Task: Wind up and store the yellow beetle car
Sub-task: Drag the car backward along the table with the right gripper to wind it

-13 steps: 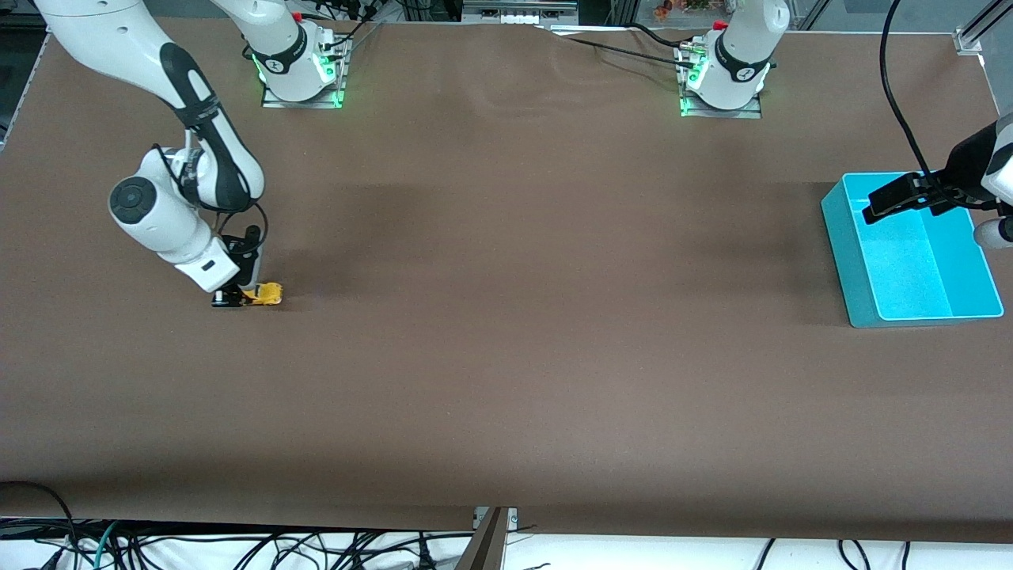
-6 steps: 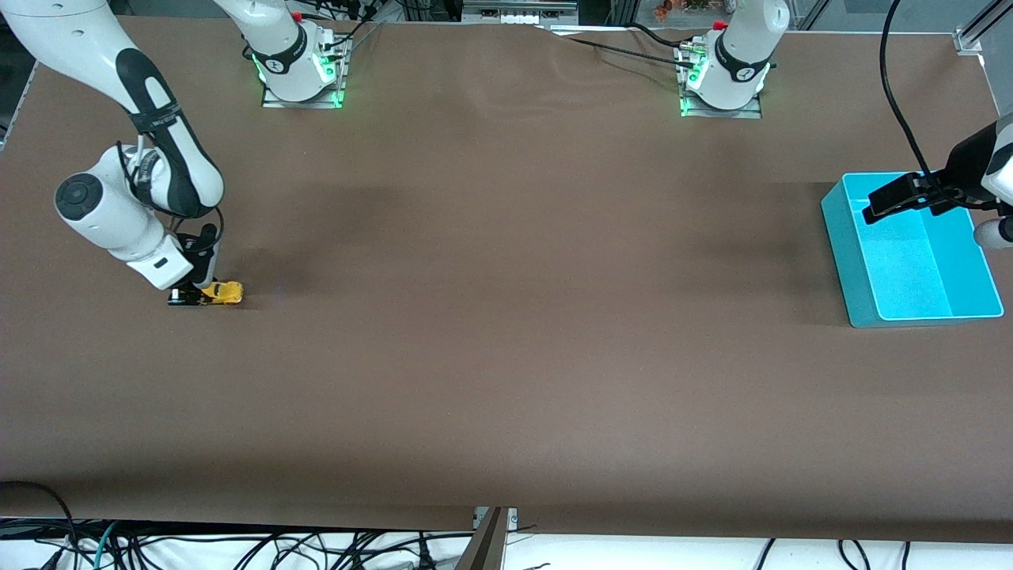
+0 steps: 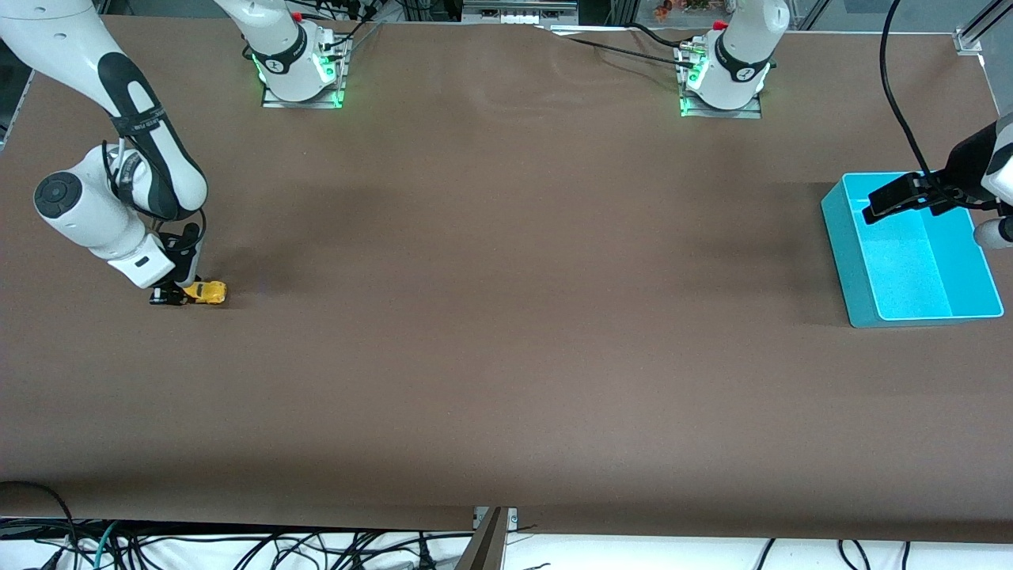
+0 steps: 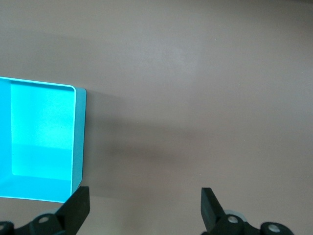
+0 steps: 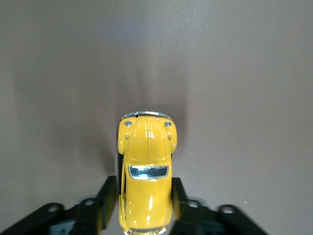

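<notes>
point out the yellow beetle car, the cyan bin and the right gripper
yellow beetle car (image 5: 146, 171): right wrist view, on its roof.
cyan bin (image 3: 840, 237): front view, on its outer side wall.
right gripper (image 5: 145, 198): right wrist view, between fingertips clamping the car.

The right arm reaches down from its base toward its own end of the tabletop, elbow bent and wrist pitched low. The right gripper (image 3: 176, 296) sits at tabletop level, its black fingers (image 5: 108, 200) closed against both flanks of the yellow beetle car (image 5: 146, 171), whose nose juts out past the fingertips. The left arm waits at its end, wrist held high. The left gripper (image 4: 145, 210) hangs in the air, its fingers (image 4: 78, 208) spread wide apart with nothing between them.
</notes>
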Controlling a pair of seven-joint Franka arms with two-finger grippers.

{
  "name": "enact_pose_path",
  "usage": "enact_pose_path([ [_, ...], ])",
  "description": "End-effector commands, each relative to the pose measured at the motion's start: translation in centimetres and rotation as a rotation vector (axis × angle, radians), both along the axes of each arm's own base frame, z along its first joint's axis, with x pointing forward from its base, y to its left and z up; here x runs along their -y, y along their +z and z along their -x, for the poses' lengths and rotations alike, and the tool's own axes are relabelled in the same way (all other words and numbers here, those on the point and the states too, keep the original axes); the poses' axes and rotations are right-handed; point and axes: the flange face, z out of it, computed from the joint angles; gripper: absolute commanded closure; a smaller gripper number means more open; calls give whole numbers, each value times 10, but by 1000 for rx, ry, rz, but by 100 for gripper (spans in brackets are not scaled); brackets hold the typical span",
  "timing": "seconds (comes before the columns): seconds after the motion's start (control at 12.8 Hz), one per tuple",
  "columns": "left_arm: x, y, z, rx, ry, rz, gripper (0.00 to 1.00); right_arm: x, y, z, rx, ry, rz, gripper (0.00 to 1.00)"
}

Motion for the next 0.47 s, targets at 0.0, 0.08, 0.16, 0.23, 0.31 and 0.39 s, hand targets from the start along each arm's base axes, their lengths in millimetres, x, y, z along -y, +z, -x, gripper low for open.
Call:
enact_pose_path([
  [0.0, -2, 7, 3, 6, -24, -25, 0, -14, 39, -48, -37, 45, -34, 0],
  [0.08, -2, 7, 3, 6, -24, -25, 0, -17, 63, -66, -63, 50, -42, 0],
  [0.16, -2, 7, 3, 6, -24, -25, 0, -16, 82, -78, -80, 50, -47, 0],
  [0.23, -2, 7, 3, 6, -24, -25, 0, -15, 97, -86, -84, 51, -48, 0],
  [0.31, -2, 7, 3, 6, -24, -25, 0, -16, 111, -93, -86, 54, -48, 0],
  [0.39, -2, 7, 3, 6, -24, -25, 0, -16, 121, -97, -95, 53, -51, 0],
])
